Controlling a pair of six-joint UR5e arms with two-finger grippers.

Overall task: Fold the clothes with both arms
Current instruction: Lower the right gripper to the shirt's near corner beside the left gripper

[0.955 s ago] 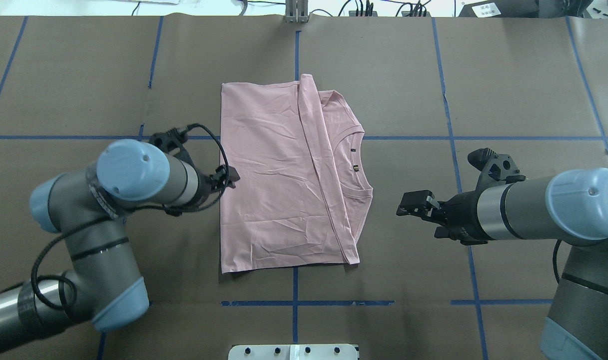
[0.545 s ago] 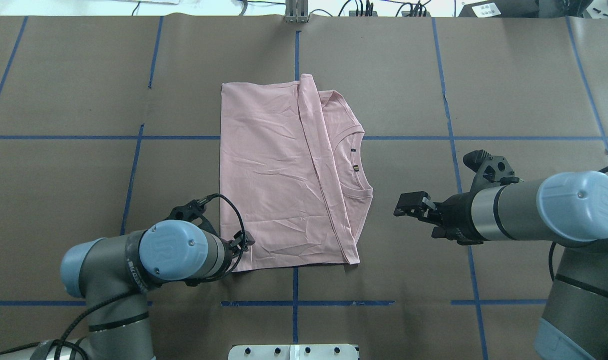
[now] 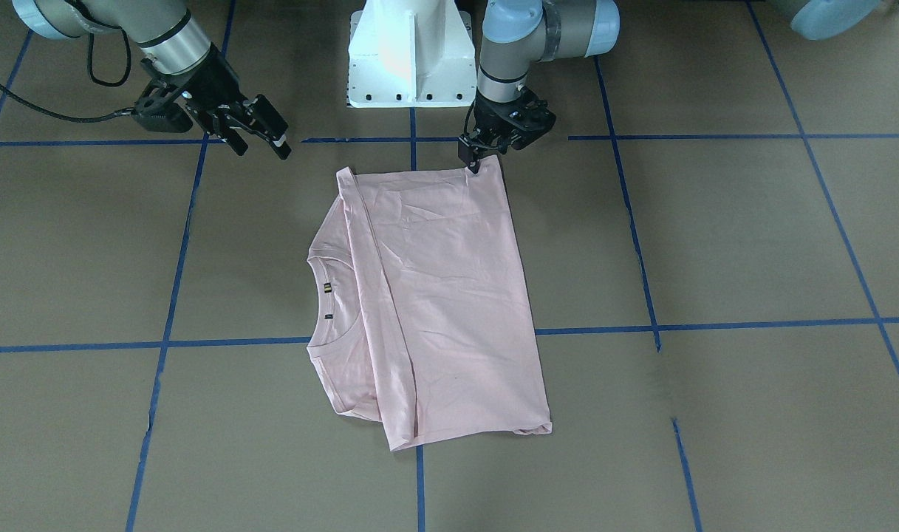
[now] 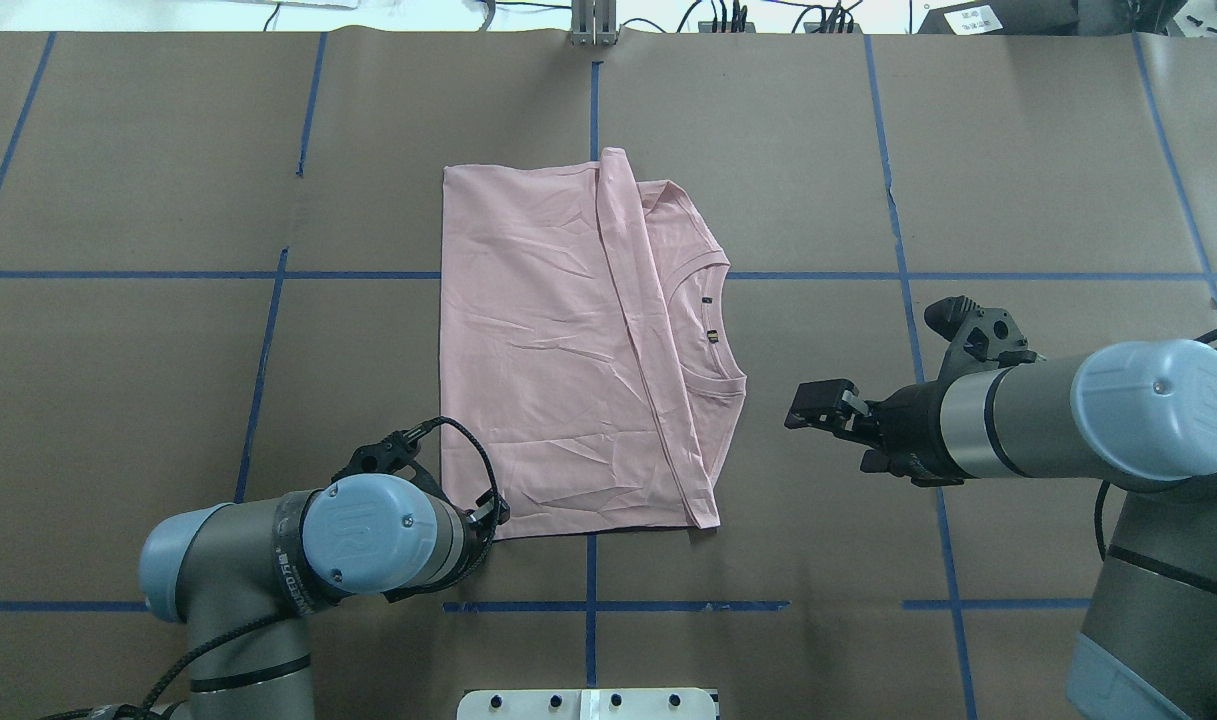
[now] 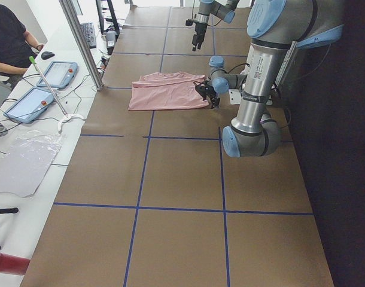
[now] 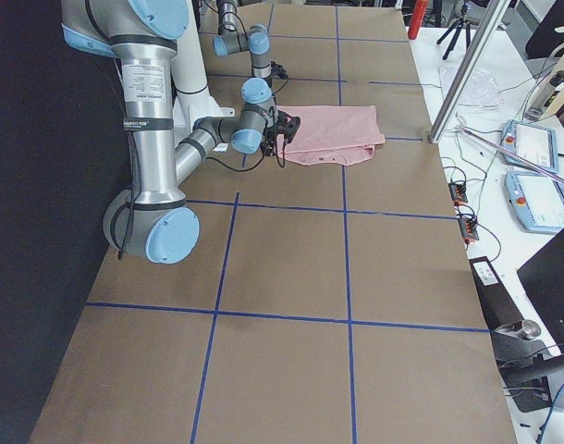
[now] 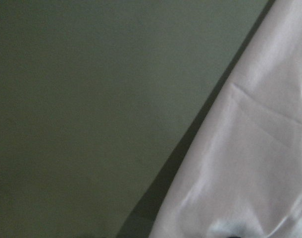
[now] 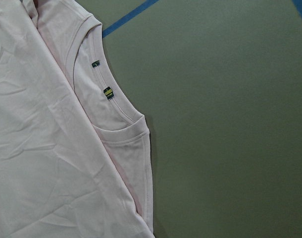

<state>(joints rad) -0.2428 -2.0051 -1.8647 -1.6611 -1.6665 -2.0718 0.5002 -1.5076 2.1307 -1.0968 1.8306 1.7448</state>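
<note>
1. One pale pink short-sleeved T-shirt (image 4: 548, 350) lies folded flat at the middle of the brown counter (image 4: 168, 150). The two small neck tags (image 8: 108, 92) are too small to read.
2. The left arm's black two-finger tool (image 3: 479, 158) touches the shirt's corner nearest the robot-side edge; I cannot tell how far open it is.
3. The right arm's black tool (image 3: 262, 148) is spread open and empty, apart from the shirt.
4. Blue tape lines (image 4: 908, 276) cross the counter.

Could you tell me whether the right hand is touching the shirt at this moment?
No, in the overhead view the right hand is over bare table, apart from the neck edge of the shirt.
</note>
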